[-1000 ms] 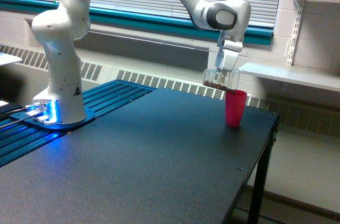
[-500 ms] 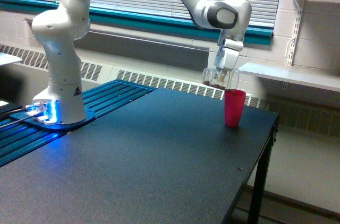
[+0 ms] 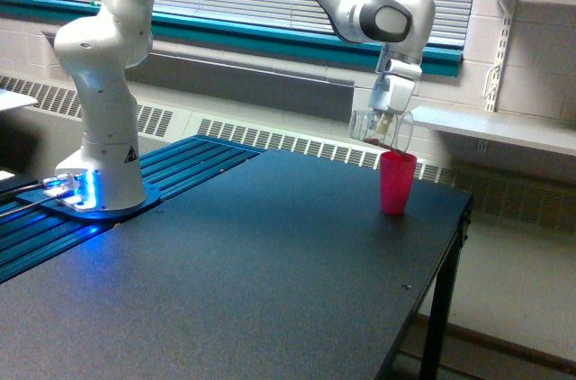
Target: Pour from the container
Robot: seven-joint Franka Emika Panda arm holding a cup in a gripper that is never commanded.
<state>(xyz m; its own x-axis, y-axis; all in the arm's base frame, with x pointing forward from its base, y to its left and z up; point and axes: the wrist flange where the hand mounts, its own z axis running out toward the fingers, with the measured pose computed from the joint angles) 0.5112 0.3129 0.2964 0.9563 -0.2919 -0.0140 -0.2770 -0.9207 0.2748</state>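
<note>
Clamped on the clear cup (image 3: 382, 127), the gripper (image 3: 387, 119) tips it over the pink cup (image 3: 397, 183) (mid-pour); more tilt seems needed next.

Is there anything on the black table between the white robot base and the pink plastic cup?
No. In the exterior view, the black table is bare between the white robot base and the upright pink plastic cup.

I see the container (image 3: 380, 128), a small clear cup, tipped steeply onto its side, held up in the air. A little dark brown material shows at its lower edge. Its mouth points down toward the exterior view's right, just above the rim of the pink cup (image 3: 398, 183) standing upright.
</note>
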